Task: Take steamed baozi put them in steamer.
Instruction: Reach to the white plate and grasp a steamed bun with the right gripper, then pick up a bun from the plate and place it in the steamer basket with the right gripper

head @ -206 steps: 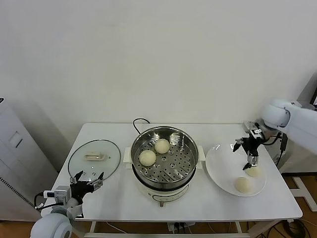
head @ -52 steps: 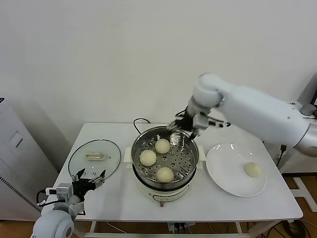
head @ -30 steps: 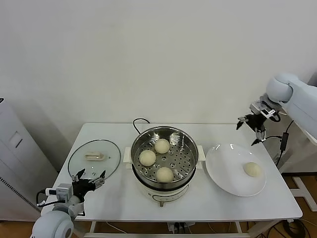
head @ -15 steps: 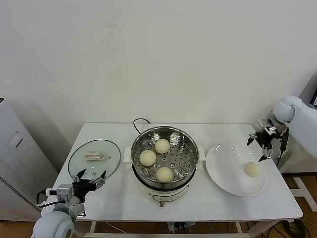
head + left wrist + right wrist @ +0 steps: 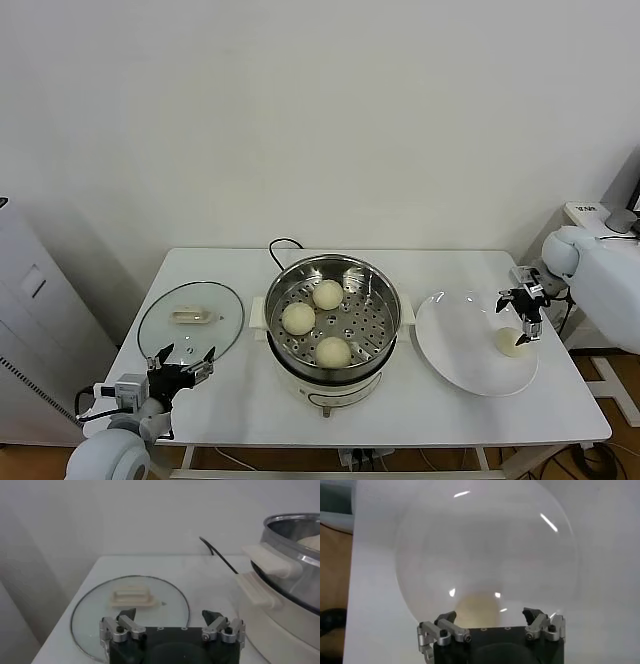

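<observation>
Three steamed baozi (image 5: 316,321) sit in the steamer (image 5: 333,326). The fourth bun (image 5: 510,342) lies directly beneath the right gripper (image 5: 524,318), jaws apart. Left gripper (image 5: 180,363) idle, jaws apart.

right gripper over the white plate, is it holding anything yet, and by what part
Nothing is held. The right gripper hangs open just above the last cream-white round baozi on the flat white plate; left gripper is open, idle.

Steamer (image 5: 333,318) sits between lid (image 5: 190,316) and plate (image 5: 450,345).

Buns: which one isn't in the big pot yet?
The steamed baozi alone on the white plate, under the right gripper. The others sit inside the steamer.
</observation>
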Controlling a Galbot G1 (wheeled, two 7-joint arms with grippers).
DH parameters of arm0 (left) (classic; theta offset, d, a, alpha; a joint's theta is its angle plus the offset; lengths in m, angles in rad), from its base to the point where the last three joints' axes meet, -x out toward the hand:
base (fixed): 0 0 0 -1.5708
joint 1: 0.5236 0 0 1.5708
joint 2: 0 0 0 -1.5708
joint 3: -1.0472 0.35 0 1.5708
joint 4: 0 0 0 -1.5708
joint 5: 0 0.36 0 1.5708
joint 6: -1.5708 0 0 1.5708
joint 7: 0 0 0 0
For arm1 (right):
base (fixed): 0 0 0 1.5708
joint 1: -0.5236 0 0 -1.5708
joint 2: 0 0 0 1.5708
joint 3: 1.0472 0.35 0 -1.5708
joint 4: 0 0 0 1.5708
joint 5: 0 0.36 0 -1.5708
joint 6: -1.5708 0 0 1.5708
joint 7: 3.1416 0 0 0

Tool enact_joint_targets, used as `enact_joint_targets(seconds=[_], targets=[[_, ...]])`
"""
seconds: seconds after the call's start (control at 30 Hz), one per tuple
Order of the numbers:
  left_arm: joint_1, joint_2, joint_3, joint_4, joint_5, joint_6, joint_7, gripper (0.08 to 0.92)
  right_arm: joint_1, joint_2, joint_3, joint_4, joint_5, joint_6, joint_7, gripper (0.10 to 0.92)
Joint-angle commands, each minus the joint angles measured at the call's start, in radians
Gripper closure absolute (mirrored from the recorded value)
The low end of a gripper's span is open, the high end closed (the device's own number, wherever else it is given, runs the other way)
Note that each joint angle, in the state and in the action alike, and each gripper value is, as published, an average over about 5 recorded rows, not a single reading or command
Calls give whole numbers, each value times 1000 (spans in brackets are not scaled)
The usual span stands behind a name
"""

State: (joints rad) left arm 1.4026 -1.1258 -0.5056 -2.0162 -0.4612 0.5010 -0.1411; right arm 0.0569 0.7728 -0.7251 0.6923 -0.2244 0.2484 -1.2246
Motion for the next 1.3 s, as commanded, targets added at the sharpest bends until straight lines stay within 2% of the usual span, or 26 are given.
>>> enact_joint_targets(seconds=[0.03, 0.37, 0.47, 0.83, 1.03, 1.3], targets=[[0, 0, 2, 1, 1, 0, 0, 177, -67, 16, 62, -33, -64, 2, 31, 203], [1, 0, 2, 0, 2, 1, 0, 177, -92, 30, 103, -54, -97, 0, 29, 213], [3, 0, 2, 0, 2, 1, 0, 177, -95, 33, 119, -62, -110, -1, 27, 265], [7, -1, -2, -4, 2, 1, -1, 177, -84, 14, 115, -35, -94, -17, 6, 567], [15, -3, -3, -9, 6, 2, -2, 177, 86, -93, -161, 155, 161, -112, -43, 600], [24, -9, -9, -16, 10, 2, -4, 177, 549, -168, -654, 382, 553, -281, -55, 601]])
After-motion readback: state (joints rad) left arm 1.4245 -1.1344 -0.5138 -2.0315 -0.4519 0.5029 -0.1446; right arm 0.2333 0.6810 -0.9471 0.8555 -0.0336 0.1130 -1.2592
